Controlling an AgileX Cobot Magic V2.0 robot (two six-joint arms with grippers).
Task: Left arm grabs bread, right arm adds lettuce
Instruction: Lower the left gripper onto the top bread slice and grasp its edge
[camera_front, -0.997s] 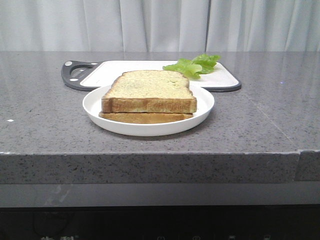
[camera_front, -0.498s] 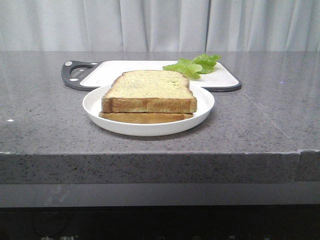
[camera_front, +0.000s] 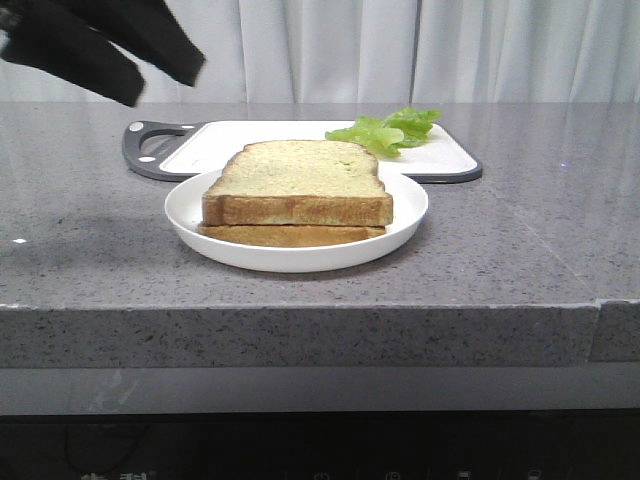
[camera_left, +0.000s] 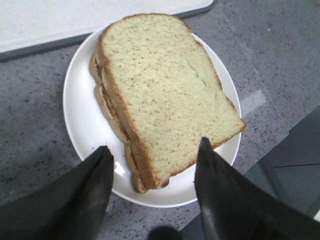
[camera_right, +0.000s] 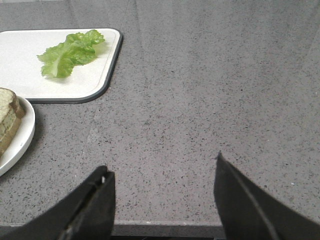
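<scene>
The thick square brown-crusted bread slice (camera_front: 297, 184) lies atop a thinner slice (camera_front: 290, 236) on a round white plate (camera_front: 190, 215) near the grey counter's front edge; the black left gripper (camera_left: 152, 162), fingers spread, hovers above it. The ruffled green lettuce leaf (camera_right: 70, 52) rests on the white cutting board (camera_right: 30, 75) toward the back edge; the black right gripper (camera_right: 162, 180) hangs released, holding nothing

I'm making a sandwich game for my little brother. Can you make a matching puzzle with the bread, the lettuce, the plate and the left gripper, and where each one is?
Things:
1. bread
2. lettuce
3. plate
4. left gripper

Places or states:
A. lies on the white cutting board
B. open, in the air above the plate, touching nothing
C. on top of a thinner slice
D. stands on the grey counter, in front of the board

Pairs: 1-C, 2-A, 3-D, 4-B
</scene>
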